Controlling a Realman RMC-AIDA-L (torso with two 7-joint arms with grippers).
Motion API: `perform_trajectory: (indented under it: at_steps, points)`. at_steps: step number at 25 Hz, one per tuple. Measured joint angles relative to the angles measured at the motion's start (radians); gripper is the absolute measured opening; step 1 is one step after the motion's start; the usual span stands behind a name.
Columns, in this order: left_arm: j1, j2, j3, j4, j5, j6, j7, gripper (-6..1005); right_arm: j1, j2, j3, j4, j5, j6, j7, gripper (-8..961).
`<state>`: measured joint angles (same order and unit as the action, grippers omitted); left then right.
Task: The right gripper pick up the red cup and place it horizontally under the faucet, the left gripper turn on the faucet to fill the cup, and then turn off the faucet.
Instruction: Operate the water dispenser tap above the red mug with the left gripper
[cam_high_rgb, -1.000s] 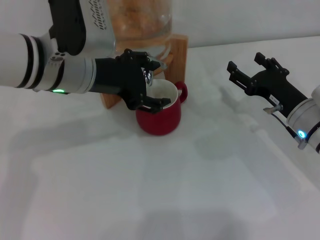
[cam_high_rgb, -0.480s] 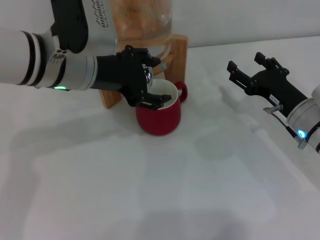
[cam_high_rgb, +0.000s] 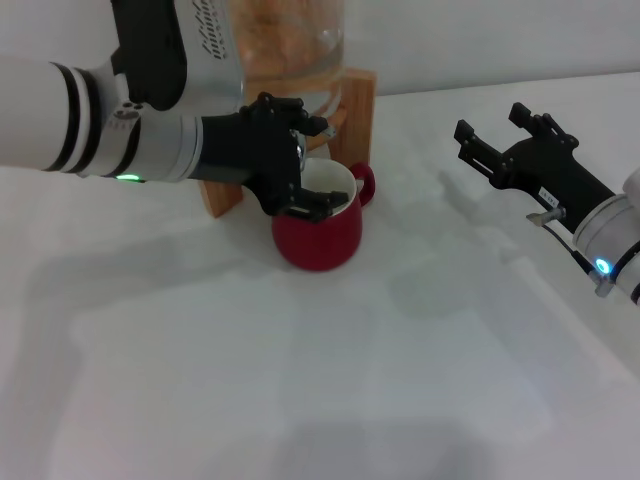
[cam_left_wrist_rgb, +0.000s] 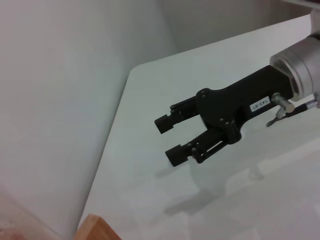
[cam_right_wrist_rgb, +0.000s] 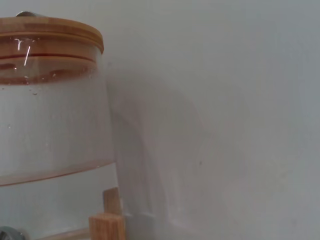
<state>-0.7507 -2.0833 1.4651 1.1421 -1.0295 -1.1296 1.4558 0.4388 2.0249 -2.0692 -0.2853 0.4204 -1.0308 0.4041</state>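
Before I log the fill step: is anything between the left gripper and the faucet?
Nothing visible is. In the head view the left gripper is already at the faucet, open, one finger above it and one over the red cup that stands upright below. The right gripper is open, off to the right.

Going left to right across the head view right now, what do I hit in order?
Left arm's white forearm with black bands → left gripper at the faucet, over the red cup → bare white table → right gripper, open, parked off to the right.
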Motion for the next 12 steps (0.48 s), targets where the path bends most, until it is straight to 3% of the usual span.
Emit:
perform_trajectory:
  at_steps: [12]
  points:
    - [-0.009, -0.001, 0.009, -0.023, -0.002, 0.021, 0.008, 839, 0.000, 0.000, 0.003, 0.000, 0.000, 0.000, 0.000, 843]
